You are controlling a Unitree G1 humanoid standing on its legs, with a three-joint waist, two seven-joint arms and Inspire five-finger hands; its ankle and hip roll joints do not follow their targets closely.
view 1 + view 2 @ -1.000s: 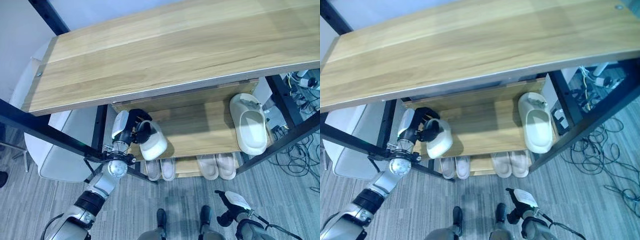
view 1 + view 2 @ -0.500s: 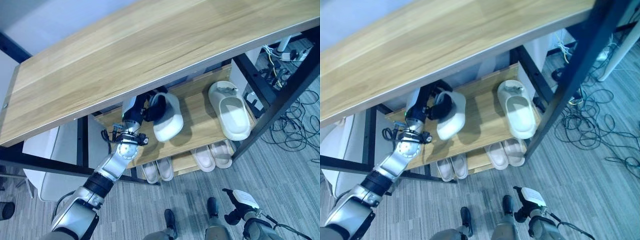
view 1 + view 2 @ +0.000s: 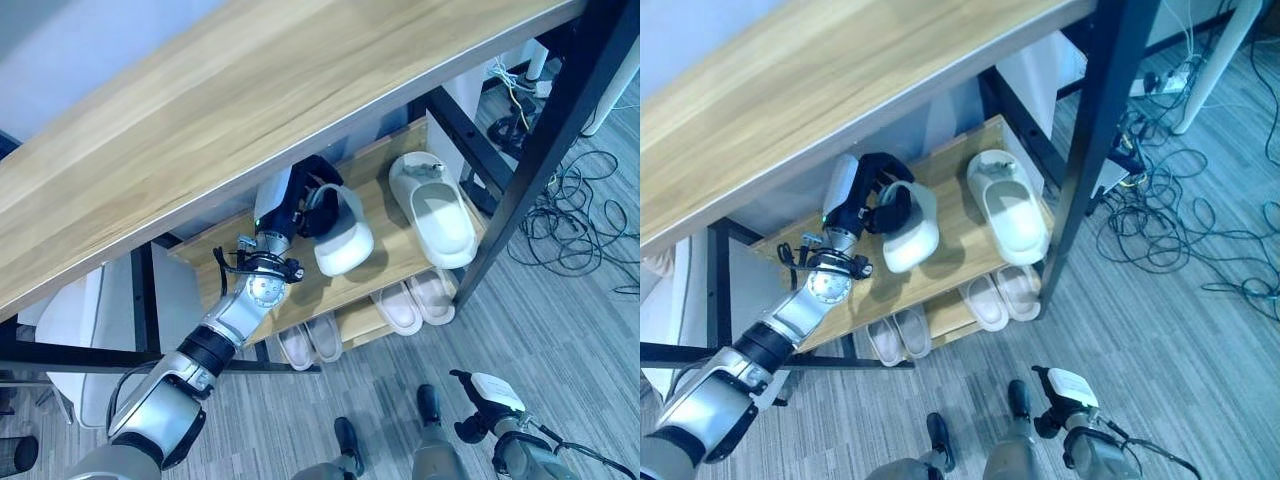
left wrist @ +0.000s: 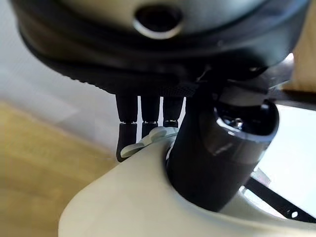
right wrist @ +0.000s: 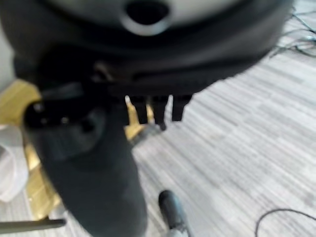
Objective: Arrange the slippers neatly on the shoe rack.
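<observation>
My left hand (image 3: 298, 196) reaches under the top board and is shut on a white slipper (image 3: 348, 243), thumb (image 4: 217, 148) pressed inside it and fingers (image 4: 143, 123) hooked over its rim. The slipper hangs heel-forward just over the middle shelf (image 3: 383, 205), left of centre. A second white slipper (image 3: 440, 215) lies flat on the same shelf at its right end, a gap apart. My right hand (image 3: 482, 398) hangs low near the floor, fingers relaxed and holding nothing.
The wide wooden top board (image 3: 200, 130) overhangs the shelf. Two pale slipper pairs (image 3: 312, 338) (image 3: 415, 300) sit on the bottom shelf. A black corner post (image 3: 545, 130) stands at the right, with tangled cables (image 3: 575, 205) on the floor beyond.
The camera has shifted. My left hand has carried the white slipper from the shelf's left end rightward, closer to the slipper lying at the right end.
</observation>
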